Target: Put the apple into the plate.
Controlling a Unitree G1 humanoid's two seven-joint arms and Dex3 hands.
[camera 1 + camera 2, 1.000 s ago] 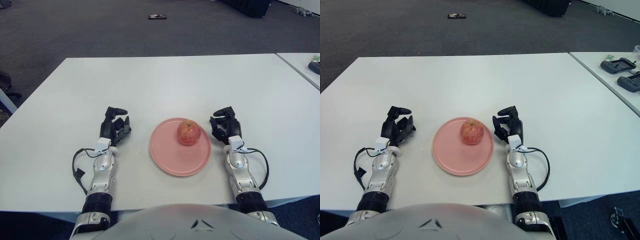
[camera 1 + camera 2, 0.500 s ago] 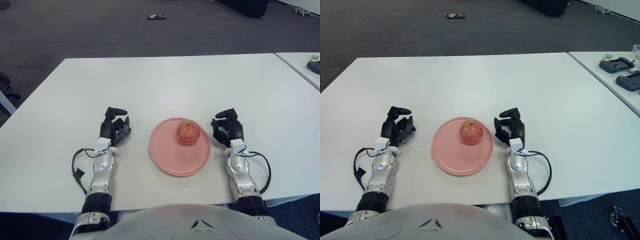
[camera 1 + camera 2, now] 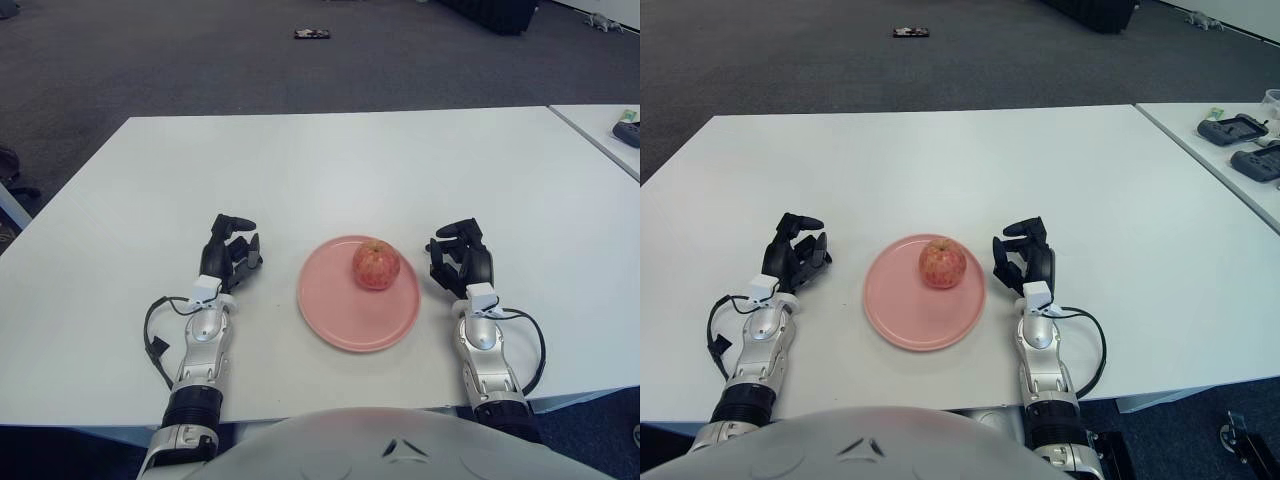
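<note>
The pink plate (image 3: 355,305) sits between both hands, with the apple (image 3: 376,264) resting in its far right part. The right hand (image 3: 462,256), empty and loosely spread, is nearer it than the empty, relaxed left hand (image 3: 230,252).

A white bench (image 3: 330,160) stands on dark grey carpet (image 3: 180,60). A second white table (image 3: 1230,165) sits just to its right, carrying dark devices (image 3: 1240,130). A small dark object (image 3: 313,34) lies on the far carpet.

Office or lab room, probably, white tables (image 3: 940,150), dark grey carpet floor (image 3: 840,60), handheld controllers (image 3: 1238,130) on neighbouring table
</note>
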